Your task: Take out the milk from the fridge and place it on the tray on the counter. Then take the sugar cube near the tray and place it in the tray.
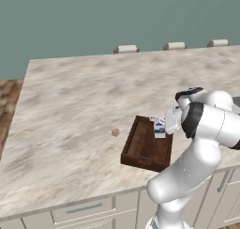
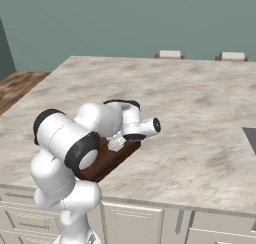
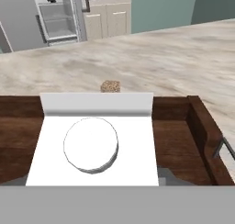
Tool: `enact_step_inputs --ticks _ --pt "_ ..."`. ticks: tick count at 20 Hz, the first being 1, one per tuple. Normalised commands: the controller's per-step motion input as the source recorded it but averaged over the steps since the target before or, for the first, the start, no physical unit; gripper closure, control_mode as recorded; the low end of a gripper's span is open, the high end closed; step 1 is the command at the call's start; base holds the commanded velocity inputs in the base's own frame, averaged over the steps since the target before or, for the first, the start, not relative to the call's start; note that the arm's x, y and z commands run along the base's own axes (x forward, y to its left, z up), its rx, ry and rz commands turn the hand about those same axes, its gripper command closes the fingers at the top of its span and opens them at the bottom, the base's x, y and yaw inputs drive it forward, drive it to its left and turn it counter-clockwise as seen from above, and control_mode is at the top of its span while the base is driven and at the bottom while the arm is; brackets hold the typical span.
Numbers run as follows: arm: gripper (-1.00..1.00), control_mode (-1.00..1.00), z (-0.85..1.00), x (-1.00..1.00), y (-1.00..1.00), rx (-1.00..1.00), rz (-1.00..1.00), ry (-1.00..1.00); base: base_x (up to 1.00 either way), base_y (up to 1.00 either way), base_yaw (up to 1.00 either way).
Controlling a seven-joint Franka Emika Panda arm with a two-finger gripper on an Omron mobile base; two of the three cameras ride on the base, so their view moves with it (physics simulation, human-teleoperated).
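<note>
The claw (image 1: pixel 162 126) grips the milk (image 1: pixel 159 127) over the right side of the tray (image 1: pixel 140 150). The sugar cube (image 1: pixel 115 132) sits on the counter (image 1: pixel 84 96) just left of the tray.

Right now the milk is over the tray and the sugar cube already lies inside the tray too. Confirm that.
Not quite. The milk is at the tray, but the sugar cube is not inside it: it sits on the counter beside the tray, outside the rim. The left base view shows this plainly, and the hand view agrees.
</note>
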Motion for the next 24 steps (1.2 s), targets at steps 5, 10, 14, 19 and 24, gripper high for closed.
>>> enact_step_inputs --ticks 5,10,14,19,24 --pt "1.00 -1.00 -0.29 0.10 -0.11 0.00 0.00 0.00 0.00 0.00 0.00" --pt "-1.00 -1.00 -0.28 0.00 0.00 0.00 0.00 0.00 0.00 0.00 0.00" --pt "-1.00 -1.00 -0.07 0.00 -0.01 0.00 0.02 0.00 0.00 0.00 0.00" --pt "-1.00 -1.00 0.07 -0.05 0.00 0.00 0.08 0.00 0.00 0.00 0.00" --pt "-1.00 -1.00 0.32 -0.23 0.00 0.00 0.10 -0.04 0.00 0.00 0.00"
